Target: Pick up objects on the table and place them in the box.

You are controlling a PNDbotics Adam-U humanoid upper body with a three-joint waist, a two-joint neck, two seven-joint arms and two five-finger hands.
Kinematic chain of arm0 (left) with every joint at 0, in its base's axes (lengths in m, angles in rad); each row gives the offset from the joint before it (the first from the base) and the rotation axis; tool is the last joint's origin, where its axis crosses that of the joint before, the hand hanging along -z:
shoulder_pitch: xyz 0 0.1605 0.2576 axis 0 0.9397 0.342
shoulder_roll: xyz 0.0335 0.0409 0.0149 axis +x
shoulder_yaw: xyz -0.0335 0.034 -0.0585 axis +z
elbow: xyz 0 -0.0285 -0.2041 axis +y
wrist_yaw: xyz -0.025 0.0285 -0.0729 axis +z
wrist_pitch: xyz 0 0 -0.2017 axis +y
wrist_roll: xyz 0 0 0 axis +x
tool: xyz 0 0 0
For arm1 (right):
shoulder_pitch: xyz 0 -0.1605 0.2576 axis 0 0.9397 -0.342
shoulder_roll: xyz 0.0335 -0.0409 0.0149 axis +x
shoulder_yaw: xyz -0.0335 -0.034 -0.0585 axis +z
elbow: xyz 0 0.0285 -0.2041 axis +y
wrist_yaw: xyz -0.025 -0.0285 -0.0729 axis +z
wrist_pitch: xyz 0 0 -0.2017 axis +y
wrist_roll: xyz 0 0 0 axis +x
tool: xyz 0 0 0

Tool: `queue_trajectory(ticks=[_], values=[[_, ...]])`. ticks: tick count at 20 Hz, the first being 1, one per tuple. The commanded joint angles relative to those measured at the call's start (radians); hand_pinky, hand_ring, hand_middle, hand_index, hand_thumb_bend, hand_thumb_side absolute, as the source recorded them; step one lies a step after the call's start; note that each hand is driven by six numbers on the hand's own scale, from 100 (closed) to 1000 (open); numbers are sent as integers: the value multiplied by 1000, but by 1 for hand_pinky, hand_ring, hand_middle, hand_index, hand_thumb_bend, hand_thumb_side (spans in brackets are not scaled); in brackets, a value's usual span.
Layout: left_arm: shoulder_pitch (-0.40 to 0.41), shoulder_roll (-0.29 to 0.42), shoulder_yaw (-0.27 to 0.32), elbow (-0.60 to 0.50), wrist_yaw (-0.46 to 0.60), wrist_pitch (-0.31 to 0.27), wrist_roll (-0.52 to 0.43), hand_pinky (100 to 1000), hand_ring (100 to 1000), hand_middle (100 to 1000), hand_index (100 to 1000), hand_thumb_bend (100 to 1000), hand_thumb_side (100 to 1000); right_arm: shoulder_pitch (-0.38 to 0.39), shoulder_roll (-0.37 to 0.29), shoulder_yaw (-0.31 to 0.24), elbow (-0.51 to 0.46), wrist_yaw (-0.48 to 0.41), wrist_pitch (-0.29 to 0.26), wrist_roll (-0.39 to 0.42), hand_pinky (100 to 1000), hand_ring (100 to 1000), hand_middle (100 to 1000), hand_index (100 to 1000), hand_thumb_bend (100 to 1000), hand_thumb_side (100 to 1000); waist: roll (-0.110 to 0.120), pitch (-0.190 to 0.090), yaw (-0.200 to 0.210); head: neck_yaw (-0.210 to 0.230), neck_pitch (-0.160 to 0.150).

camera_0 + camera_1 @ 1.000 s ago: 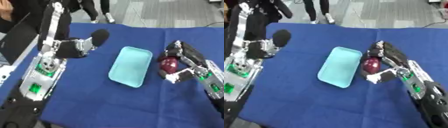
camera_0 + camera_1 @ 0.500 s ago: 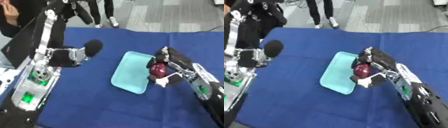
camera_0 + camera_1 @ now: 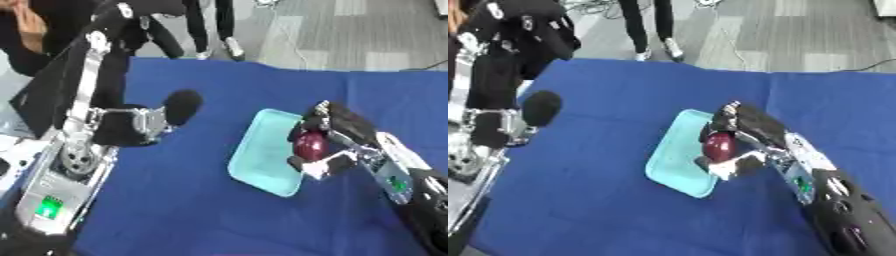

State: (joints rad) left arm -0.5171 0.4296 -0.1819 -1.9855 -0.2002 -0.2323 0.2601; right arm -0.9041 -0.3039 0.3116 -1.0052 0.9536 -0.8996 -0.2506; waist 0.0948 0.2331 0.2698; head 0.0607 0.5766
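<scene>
One broad blue tablecloth (image 3: 201,200) is covering the whole work surface, and on it a shallow turquoise box (image 3: 254,150) is lying a little askew near the middle. From where I am standing, the box looks bare inside, so I would judge that nothing has been dropped in yet. The left hand (image 3: 179,106) is hanging well away from the box over the cloth, its dark rounded end giving nothing away, so I cannot tell how its fingers are set. The right hand (image 3: 741,132) is doing the work: it is reaching in from the right, and its fingers and thumb are curling around a small dark red object (image 3: 719,145), round like a plum or an apple. That object is sitting in the hand right at the box's right-hand rim, partly overlapping it, and not resting on the bottom. I would put the task at the placing stage: the pick is done, the release is left. No other loose objects are showing on the cloth.
</scene>
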Motion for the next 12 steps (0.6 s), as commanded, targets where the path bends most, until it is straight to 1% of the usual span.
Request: queue_trajectory(ticks=[1, 5, 11, 12], values=[[-21, 10, 6, -15, 6, -6, -1, 410, 459, 636, 744, 550, 630, -34, 11, -14, 5, 26, -7, -30, 100, 100, 100, 351, 285, 667, -3, -14, 9, -9, -26], [-28, 8, 4, -15, 8, -8, -3, 410, 459, 636, 744, 550, 631, -46, 19, -20, 22, 50, -7, -51, 100, 100, 100, 350, 281, 669, -8, -11, 21, -12, -42], [-40, 0, 3, -15, 11, -13, -4, 412, 460, 636, 744, 550, 631, -72, 38, -44, 59, 83, -7, -77, 100, 100, 100, 350, 278, 671, -20, -9, 39, -23, -66], [-42, -1, 3, -15, 11, -14, -4, 412, 460, 636, 744, 559, 627, -75, 40, -47, 65, 90, -7, -82, 100, 100, 100, 350, 286, 689, -22, -9, 41, -24, -69]])
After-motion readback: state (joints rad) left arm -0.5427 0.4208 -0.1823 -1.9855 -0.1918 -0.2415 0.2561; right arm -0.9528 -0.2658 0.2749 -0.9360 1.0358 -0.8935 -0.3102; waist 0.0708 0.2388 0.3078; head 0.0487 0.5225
